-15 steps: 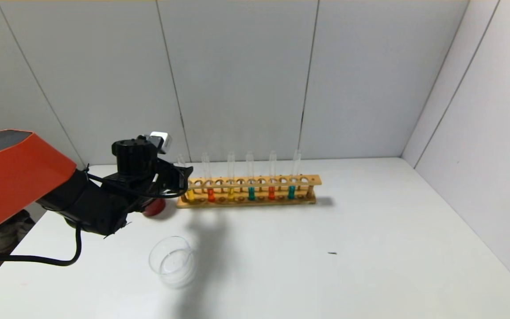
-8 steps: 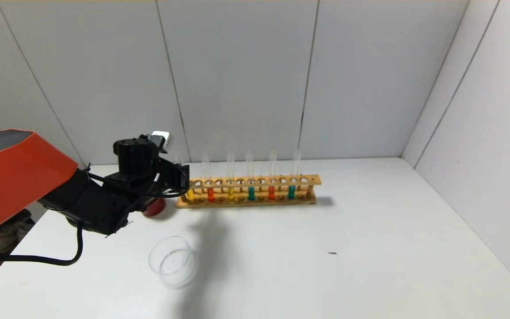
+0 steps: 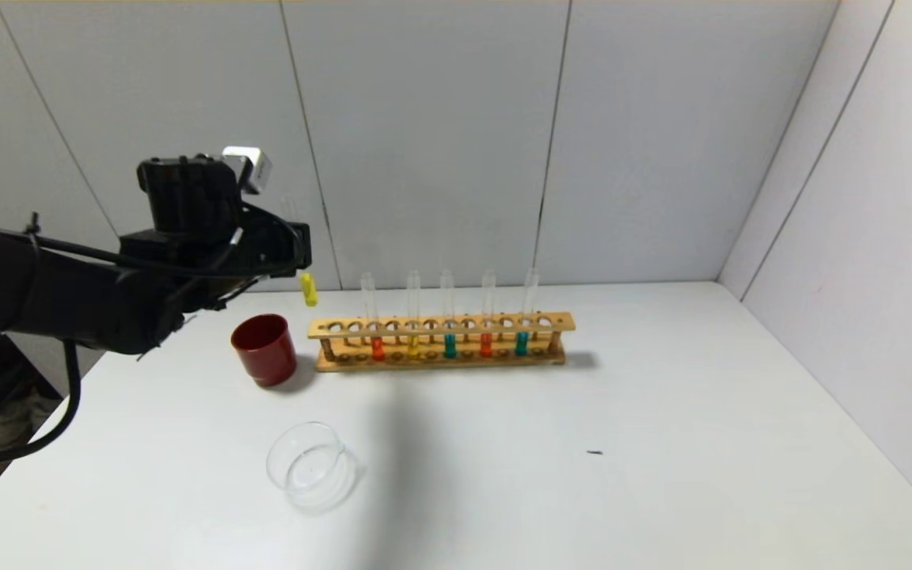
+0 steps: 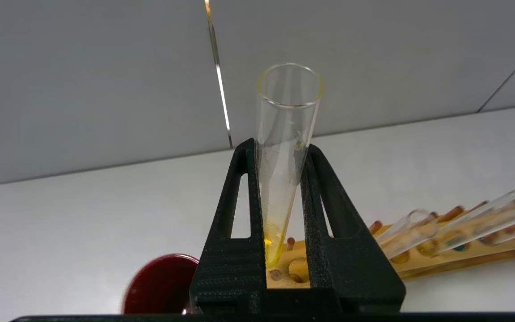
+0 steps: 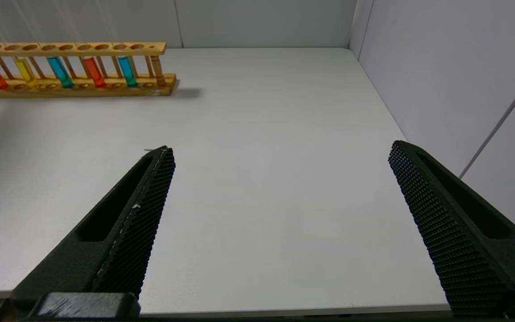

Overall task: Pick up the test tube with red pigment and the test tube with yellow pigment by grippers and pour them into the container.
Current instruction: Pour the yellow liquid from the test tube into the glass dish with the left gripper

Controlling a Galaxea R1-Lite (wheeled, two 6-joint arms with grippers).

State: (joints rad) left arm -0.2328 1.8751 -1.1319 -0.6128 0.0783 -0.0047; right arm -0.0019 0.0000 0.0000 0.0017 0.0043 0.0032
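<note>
My left gripper [image 3: 302, 249] is raised above the table, left of the wooden rack [image 3: 440, 326], and is shut on the test tube with yellow pigment [image 3: 309, 290]. In the left wrist view this tube [image 4: 289, 98] stands upright between the two black fingers [image 4: 324, 192], its yellow liquid low down. A test tube with red pigment [image 3: 378, 348] stands in the rack; a second red one [image 3: 485, 344] is further right. The clear container [image 3: 313, 467] sits on the near table, below and in front of the left gripper. My right gripper [image 5: 282, 147] is open over the near table edge, holding nothing.
A dark red cup [image 3: 264, 348] stands just left of the rack. The rack also holds another yellow tube [image 3: 413, 347] and two teal tubes [image 3: 450, 345]. A small dark speck [image 3: 594, 453] lies on the white table. Grey walls close the back and right.
My left gripper closed on the yellow tube at the rack's left end, then rose straight up with it, lifting it out. The red cup now shows.
</note>
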